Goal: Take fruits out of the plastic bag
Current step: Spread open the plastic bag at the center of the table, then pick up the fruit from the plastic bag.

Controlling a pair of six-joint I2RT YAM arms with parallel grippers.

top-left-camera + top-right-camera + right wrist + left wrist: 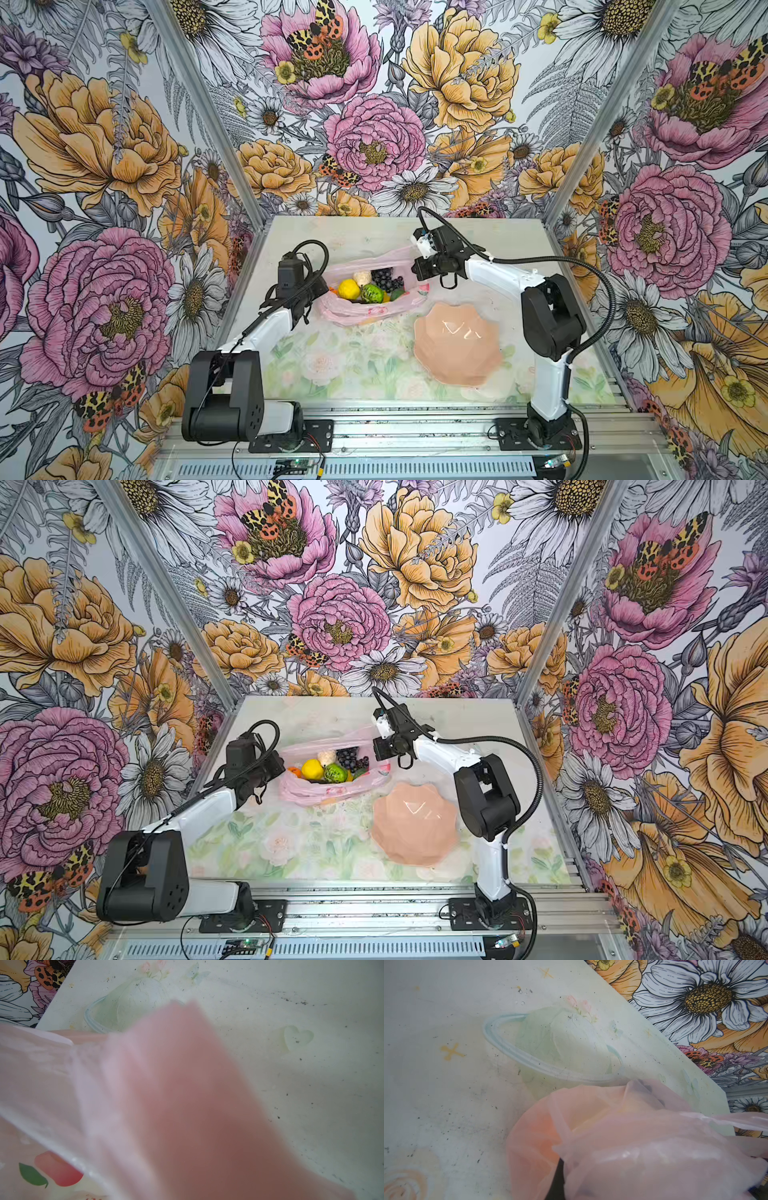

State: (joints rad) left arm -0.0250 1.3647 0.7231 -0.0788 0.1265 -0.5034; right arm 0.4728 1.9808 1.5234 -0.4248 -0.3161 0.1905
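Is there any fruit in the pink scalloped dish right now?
No, in both top views the dish holds nothing, and the fruits all sit inside the plastic bag.

— Where does the plastic bag (pixel 361 313) lie?
— Mid-worktop (pixel 332 365), with the fruits (pixel 365 286) in it, the lemon (pixel 349 289) left of the lime (pixel 371 293).
— And the dish (pixel 457 345)?
— On the worktop too, near and right of the bag, just beside it.
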